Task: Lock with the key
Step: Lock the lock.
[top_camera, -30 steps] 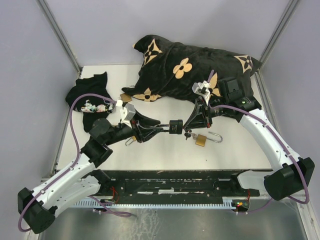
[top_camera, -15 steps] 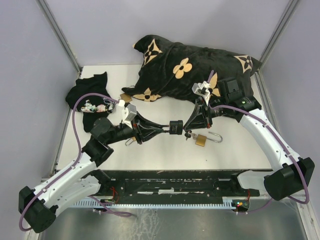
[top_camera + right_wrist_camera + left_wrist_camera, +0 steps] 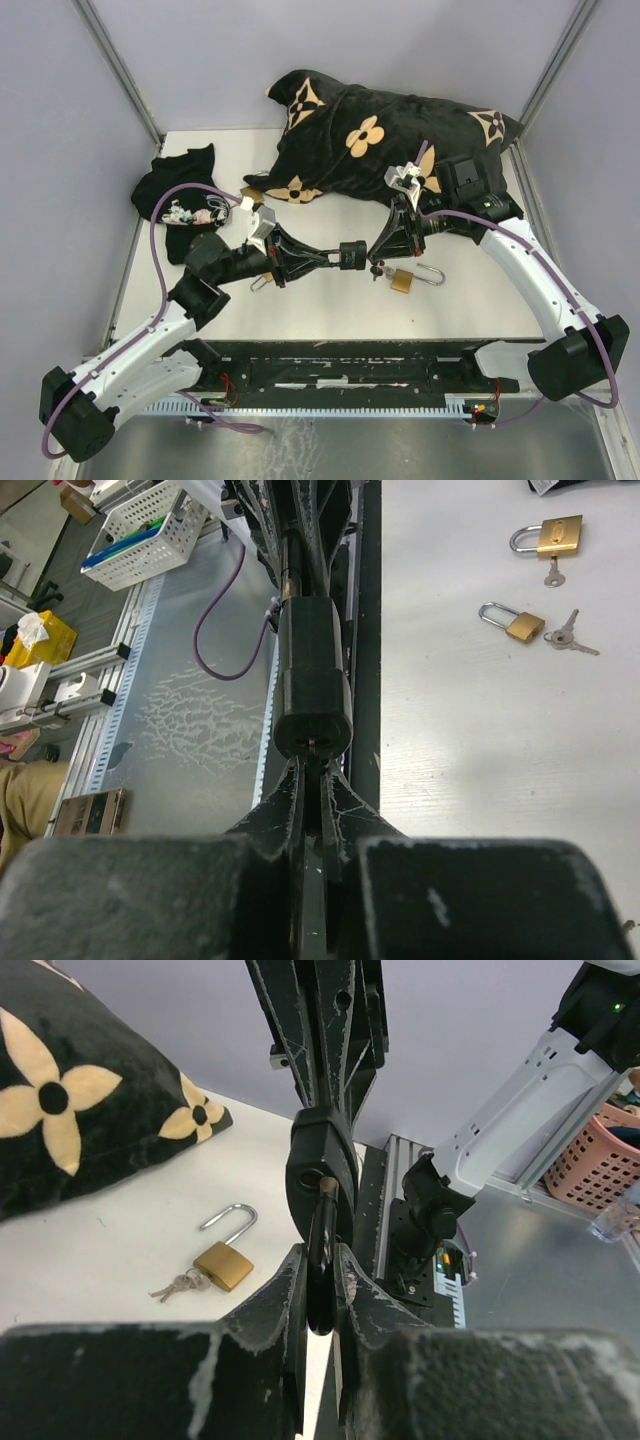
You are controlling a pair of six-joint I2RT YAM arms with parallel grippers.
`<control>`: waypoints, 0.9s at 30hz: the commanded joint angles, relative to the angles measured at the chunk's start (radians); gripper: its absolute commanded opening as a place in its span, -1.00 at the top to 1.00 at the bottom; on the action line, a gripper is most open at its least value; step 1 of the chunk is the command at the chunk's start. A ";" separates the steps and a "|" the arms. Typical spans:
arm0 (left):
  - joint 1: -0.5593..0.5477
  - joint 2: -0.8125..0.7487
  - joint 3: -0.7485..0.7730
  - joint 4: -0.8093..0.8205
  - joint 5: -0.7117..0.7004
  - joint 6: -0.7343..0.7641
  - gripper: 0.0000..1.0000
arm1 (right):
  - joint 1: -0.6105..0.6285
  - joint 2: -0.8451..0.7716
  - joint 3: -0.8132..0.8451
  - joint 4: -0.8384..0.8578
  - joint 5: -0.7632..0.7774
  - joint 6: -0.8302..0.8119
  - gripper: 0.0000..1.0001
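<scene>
The black lock [image 3: 350, 254] is up in the air over the middle of the white surface [image 3: 330, 315], btw the two arms. It lies sideways, its long side in line w/ the left arm's fingers.

The left end effector [image 3: 336, 256] reaches in from the left & is clenched on the shackle [image 3: 321, 1250]. That is the thin dark bar sticking out of one end of the lock. Both fingers [image 3: 293, 1290] press on it. Next to the bar there is a round hole in that end.

The right end effector [image 3: 378, 262] reaches in nearly level from the back right, jaws pinched tight. Its tips sit right at the lock's other end, where the keyhole is. It is grasping the key [image 3: 375, 270]; only a thin bit shows btw the tips.

A gold lock [image 3: 402, 281] lies flat on the surface just right of those tips, loop open, small keys touching it. Two more gold locks [image 3: 524, 627] [image 3: 557, 535] lie near the left arm, each w/ keys.

A big black pillow [image 3: 400, 120] w/ tan flowers is at the back. A dark cloth [image 3: 180, 195] is at the back left.
</scene>
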 commanded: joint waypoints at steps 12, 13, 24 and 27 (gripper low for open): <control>0.030 -0.006 -0.099 0.241 -0.106 -0.229 0.94 | 0.005 0.011 -0.045 0.348 0.000 0.291 0.23; 0.034 0.004 -0.090 0.220 -0.108 -0.224 0.94 | 0.005 0.016 -0.056 0.369 0.003 0.309 0.23; 0.089 0.093 0.030 -0.009 -0.143 -0.146 0.94 | 0.006 0.050 -0.308 0.934 0.092 0.683 -0.43; 0.097 0.120 0.069 -0.021 -0.158 -0.178 0.94 | 0.020 0.019 -0.388 1.100 0.119 0.652 -0.84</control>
